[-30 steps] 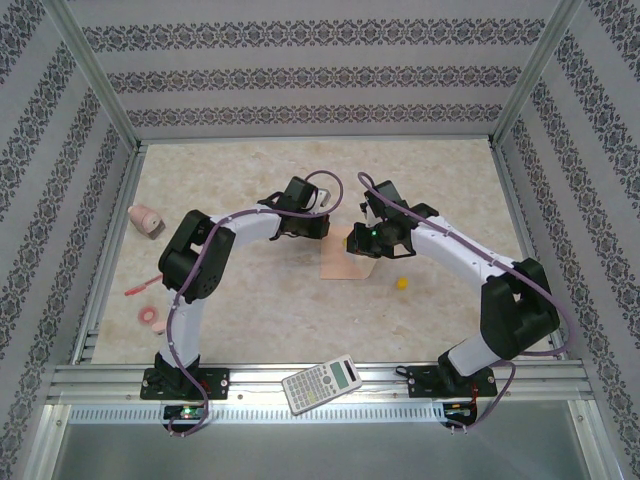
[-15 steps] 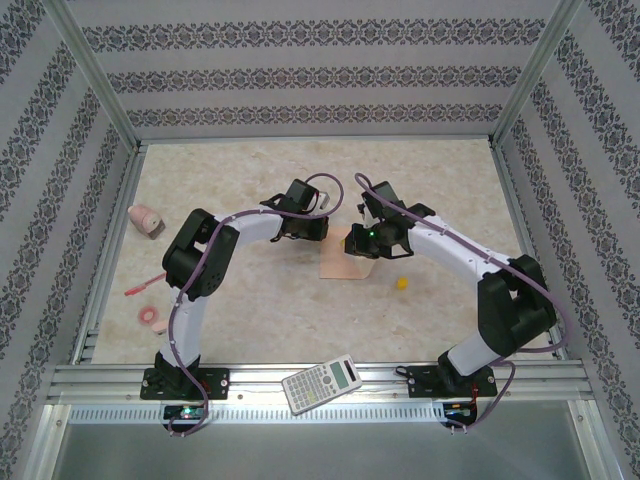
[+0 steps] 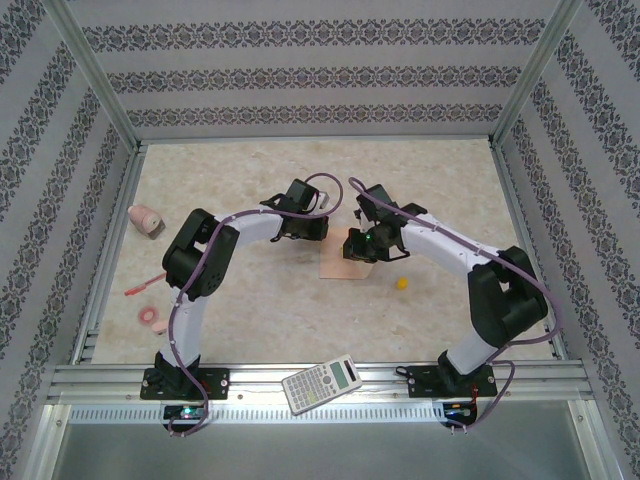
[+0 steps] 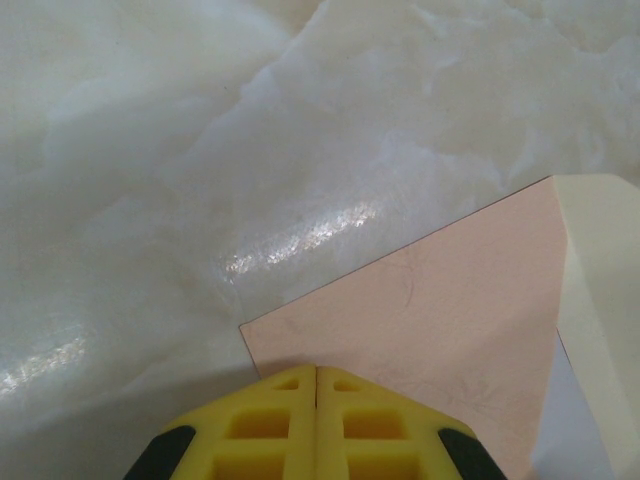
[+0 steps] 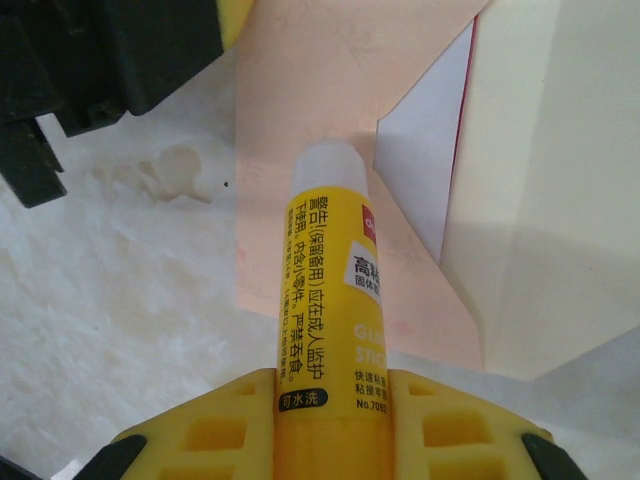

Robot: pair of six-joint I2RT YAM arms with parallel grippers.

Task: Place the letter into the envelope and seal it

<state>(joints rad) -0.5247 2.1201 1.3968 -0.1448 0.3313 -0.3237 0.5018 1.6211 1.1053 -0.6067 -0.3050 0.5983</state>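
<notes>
Closest to us, a calculator point(image 3: 321, 383) lies on the metal rail at the near edge. It has no job here. A bit farther in, a small yellow bit point(image 3: 401, 283) sits alone on the table point(image 3: 250, 310). We think it may be the cap of the glue, but it is too small to be sure.

Just past it, the peach envelope point(image 3: 335, 266) lies flat in the middle of the table, between the two arms. The letter point(image 5: 425, 150) is already inside it. We see just a white piece with a red edge peeking out of the pocket. So the first part of the job looks done.

The flap point(image 5: 545, 170) is open and shows its creamy inside, so the envelope is not sealed yet.

The right pincer point(image 5: 330, 400) squeezes a yellow glue stick point(image 5: 322, 270). Its white tip points at the envelope, close beside the peeking letter. We cannot tell if the tip touches the paper. The left pincer point(image 4: 316, 385) is closed tight with nothing in it. It sits at a corner of the envelope, and we think it is pinning the paper down.

What is left, we think, is to put on the glue, fold the flap over and press it shut.

Far off on the left, a little pink thing point(image 3: 146, 219) stands well away from all this.
</notes>
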